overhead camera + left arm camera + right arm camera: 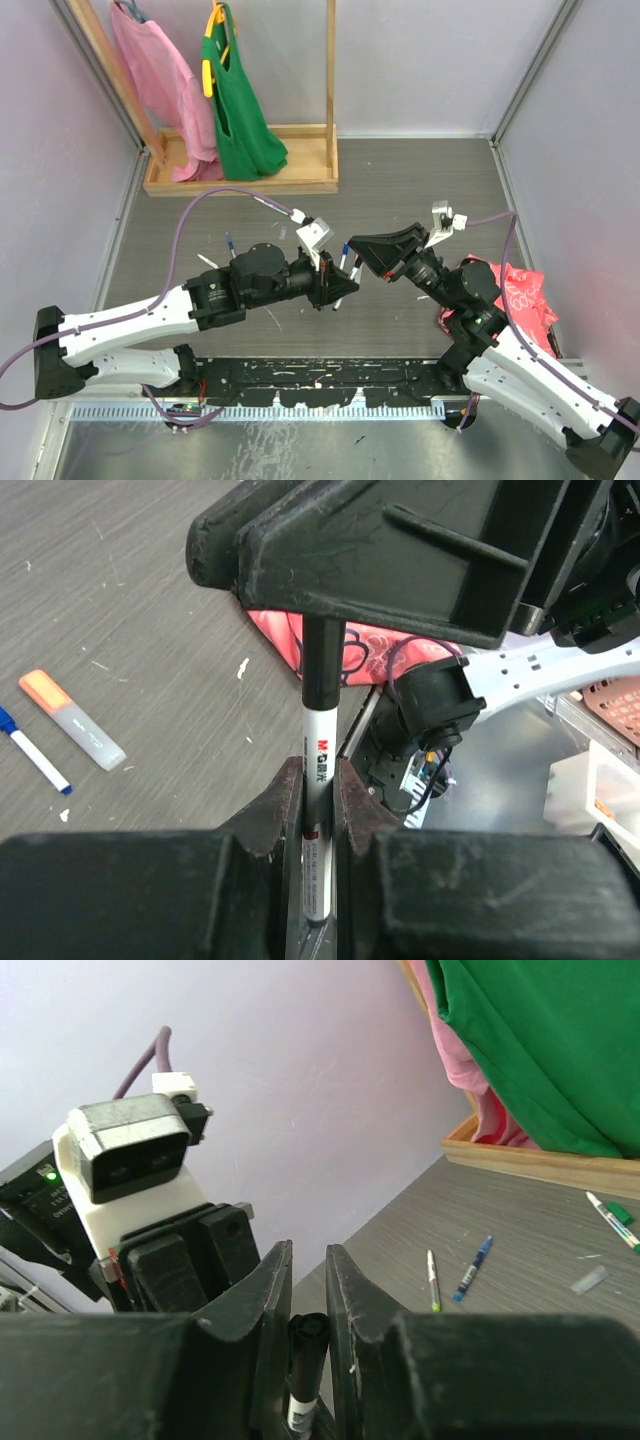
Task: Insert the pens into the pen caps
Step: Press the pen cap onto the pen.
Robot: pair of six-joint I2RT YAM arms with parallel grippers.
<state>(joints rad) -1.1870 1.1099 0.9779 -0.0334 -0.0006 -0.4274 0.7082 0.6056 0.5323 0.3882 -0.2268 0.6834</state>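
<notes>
1. Grey wood-grain bench, lilac walls; near right lies a crumpled pink bag, contents unseen.
2. Mid-bench, the left pincer is clamped on a white pen.
3. The right pincer is closed round the black pen cap at that pen's end.
4. Far left, a wooden tray has a pink garment and a green garment hanging down into it.

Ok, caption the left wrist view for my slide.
Left gripper pinches a white pen; right gripper holds its black cap above.
</notes>
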